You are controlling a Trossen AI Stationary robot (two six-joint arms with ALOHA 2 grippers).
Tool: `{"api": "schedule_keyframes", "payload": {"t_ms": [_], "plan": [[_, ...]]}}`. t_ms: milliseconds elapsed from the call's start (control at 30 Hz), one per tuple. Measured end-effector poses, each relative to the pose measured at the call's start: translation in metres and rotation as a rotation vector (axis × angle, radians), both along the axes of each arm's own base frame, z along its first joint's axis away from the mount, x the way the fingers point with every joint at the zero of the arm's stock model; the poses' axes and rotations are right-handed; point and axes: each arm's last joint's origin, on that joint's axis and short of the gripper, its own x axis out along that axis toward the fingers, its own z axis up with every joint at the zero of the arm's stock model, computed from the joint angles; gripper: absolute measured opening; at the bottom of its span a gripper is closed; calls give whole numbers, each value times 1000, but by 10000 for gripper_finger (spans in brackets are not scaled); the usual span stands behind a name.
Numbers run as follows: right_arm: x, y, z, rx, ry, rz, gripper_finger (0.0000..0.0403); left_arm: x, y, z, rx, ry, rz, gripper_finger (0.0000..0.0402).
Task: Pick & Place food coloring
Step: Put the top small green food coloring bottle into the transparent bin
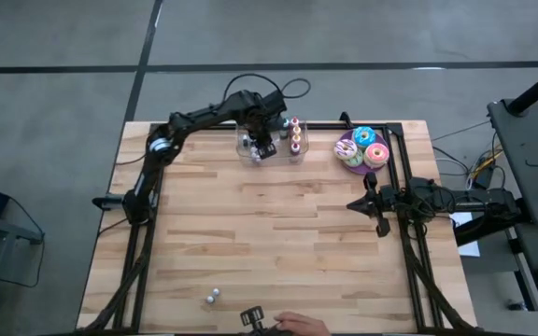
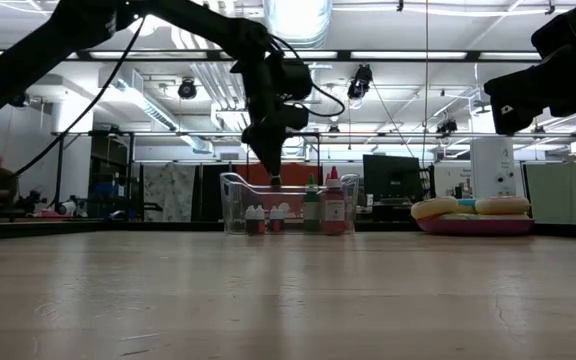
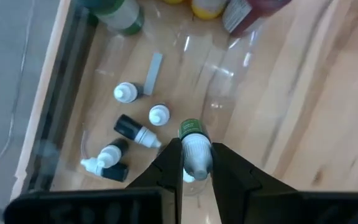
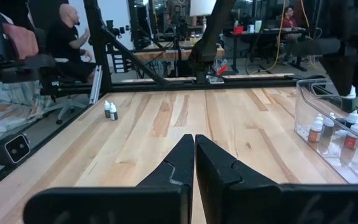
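Overhead, the left gripper (image 1: 265, 147) hangs over a clear bin (image 1: 247, 157) near the far edge of the table (image 1: 278, 233), with taller bottles (image 1: 295, 136) at the bin's right end and a plate of doughnuts (image 1: 362, 149) just beside it; the right gripper (image 1: 377, 207) waits near the table's right edge; two small bottles (image 1: 213, 297) stand near the near edge, close to a person's hand (image 1: 297, 325).

From table height, the left gripper (image 2: 272, 172) points down into the bin (image 2: 230, 205), above the food coloring (image 2: 266, 218) standing on the bin floor.

Through the left wrist, its fingers (image 3: 169, 167) pinch one green-labeled bottle (image 3: 195, 149) of food coloring, lifted over the bin; others (image 3: 135, 127) remain below, some upright and two toppled.

Through the right wrist, that arm's fingers (image 4: 185, 163) are pressed together over bare table; the bin (image 4: 303, 106) with its little bottles (image 4: 334, 129) sits off to one side, the two stray bottles (image 4: 109, 110) far along the table, and people (image 4: 67, 37) sit in the room beyond.
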Motion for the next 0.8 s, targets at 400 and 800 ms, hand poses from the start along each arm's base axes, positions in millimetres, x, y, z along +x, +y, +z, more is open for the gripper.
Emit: {"api": "schedule_keyframes", "payload": {"t_ms": [400,800], "plan": [[0,0,0,0,1,0,8,5,3,-23,-34,68,-6,39],[0,0,0,0,1,-1,8,12,7,-47,-61,114,-8,39]]}}
